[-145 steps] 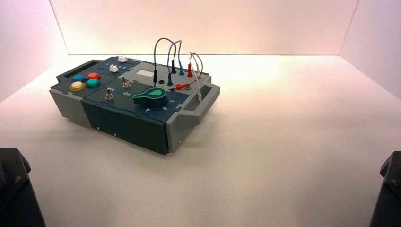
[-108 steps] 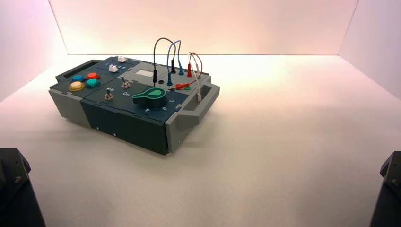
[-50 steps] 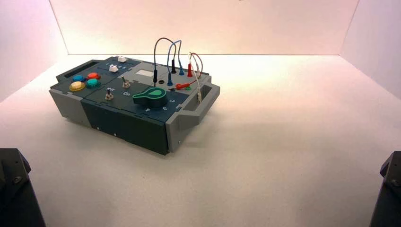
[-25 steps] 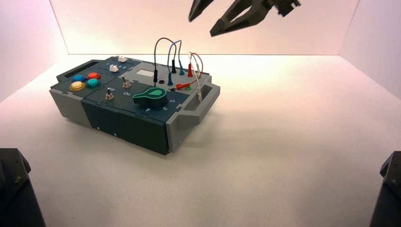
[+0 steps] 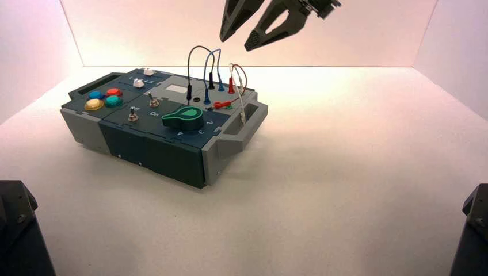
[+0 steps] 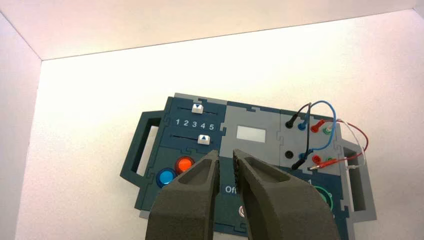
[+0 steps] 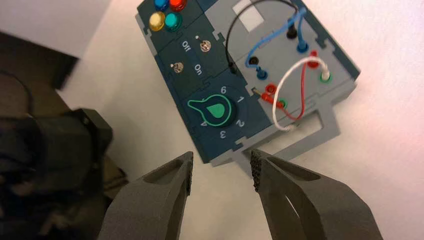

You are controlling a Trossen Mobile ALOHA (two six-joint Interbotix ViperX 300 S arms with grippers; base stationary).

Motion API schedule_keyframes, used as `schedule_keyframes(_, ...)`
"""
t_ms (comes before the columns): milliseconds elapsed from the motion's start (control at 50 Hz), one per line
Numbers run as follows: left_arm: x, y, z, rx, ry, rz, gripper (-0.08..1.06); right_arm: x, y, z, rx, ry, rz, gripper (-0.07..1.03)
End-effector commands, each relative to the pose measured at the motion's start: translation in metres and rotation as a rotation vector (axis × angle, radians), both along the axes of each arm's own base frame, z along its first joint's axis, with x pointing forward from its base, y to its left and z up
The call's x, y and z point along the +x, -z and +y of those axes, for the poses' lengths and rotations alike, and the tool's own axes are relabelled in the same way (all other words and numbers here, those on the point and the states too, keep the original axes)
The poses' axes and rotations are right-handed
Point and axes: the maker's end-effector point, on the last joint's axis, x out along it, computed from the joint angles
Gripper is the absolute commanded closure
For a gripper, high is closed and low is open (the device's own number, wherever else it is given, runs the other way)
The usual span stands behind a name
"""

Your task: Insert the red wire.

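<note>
The red wire (image 7: 301, 98) arches over the right end of the box (image 5: 155, 146). One red plug (image 5: 231, 86) stands upright in a socket at the back. Its other red plug (image 5: 221, 104) lies loose on the panel, also seen from the left wrist (image 6: 327, 161) and the right wrist (image 7: 268, 95). My right gripper (image 5: 236, 40) hangs high above the wire section, wide open and empty; from its wrist (image 7: 222, 170) the box lies far below. My left gripper (image 6: 225, 156) hovers high in front of the box, jaws a narrow gap apart, holding nothing. It is outside the high view.
Blue (image 5: 214, 60) and black (image 5: 193, 54) leads arch beside the red one, and a white lead (image 5: 240, 106) trails toward the right handle (image 5: 247, 123). A green knob (image 5: 183, 117), two toggle switches, coloured buttons (image 5: 103, 99) and two sliders (image 6: 200, 124) fill the panel. White walls enclose the table.
My right gripper has come into the high view from the top edge and shifted left and lower above the wires. The box and wires have not moved.
</note>
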Motion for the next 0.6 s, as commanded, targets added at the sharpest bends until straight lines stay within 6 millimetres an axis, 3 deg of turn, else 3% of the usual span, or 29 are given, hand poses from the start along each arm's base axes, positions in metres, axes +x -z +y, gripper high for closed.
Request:
schedule_keyframes(20,0.005,-0.013,0.001,0.001,-0.003,-0.031,0.80,0.003,-0.015,0.012,-0.017,-0.077,-0.093,0.35)
schedule_keyframes(260,0.006,-0.011,0.001,0.005,-0.001,-0.025,0.80,0.002,-0.012,0.023,-0.121,-0.211,-0.186,0.35)
schedule_keyframes(600,0.008,-0.008,0.001,0.014,0.000,-0.017,0.80,0.025,-0.008,0.024,-0.311,-0.349,-0.282,0.35)
